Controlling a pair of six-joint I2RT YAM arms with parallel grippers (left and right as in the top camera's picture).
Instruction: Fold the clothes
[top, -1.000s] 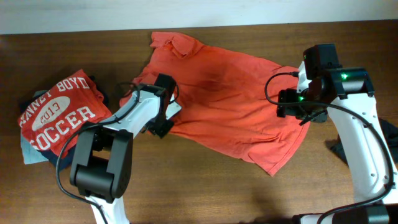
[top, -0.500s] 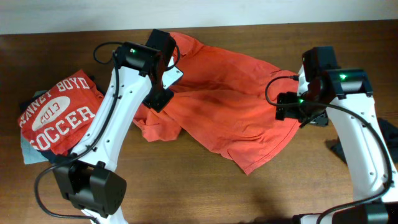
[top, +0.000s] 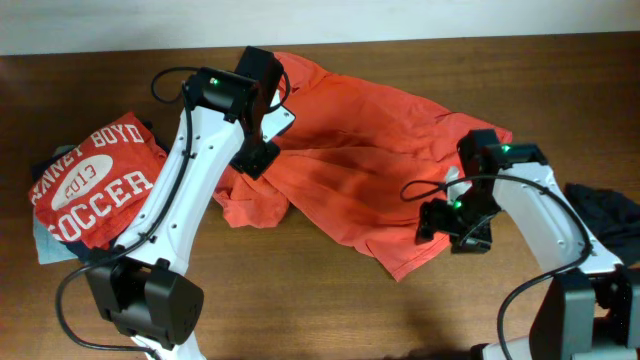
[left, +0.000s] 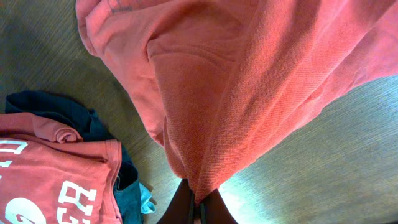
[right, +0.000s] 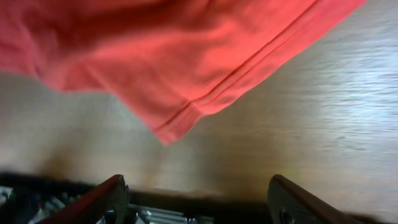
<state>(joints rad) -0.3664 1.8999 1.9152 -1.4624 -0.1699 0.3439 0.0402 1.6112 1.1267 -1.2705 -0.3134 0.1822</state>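
Pinching a fold of the orange-red shirt (top: 370, 170), the left gripper (left: 200, 210) has its jaws closed tight on the fabric, and the cloth hangs from that grip in a long drape above the wooden table (top: 300, 300). Seen from overhead, the left arm reaches to the far side of the table, over the shirt's left part, where the cloth is bunched and lifted; a crumpled lobe of it rests on the wood just to the near right of the arm. The rest of the shirt spreads across the middle of the table and toward the right, its collar at the far edge and a hemmed corner pointing to the near right. The right gripper (right: 199, 193) hovers beside that corner with its jaws spread wide and nothing between them; its two fingers (right: 112, 193) frame bare wood, and the stitched hem lies just beyond them, apart from both. At the left end of the table lies a red tee (top: 95, 180) with white "SOCCER" lettering, sitting on a dark navy piece (left: 56, 109), with a pale blue piece (top: 42, 245) showing at its near left edge. Another dark garment (top: 610, 205) lies crumpled at the right edge, behind the right arm.
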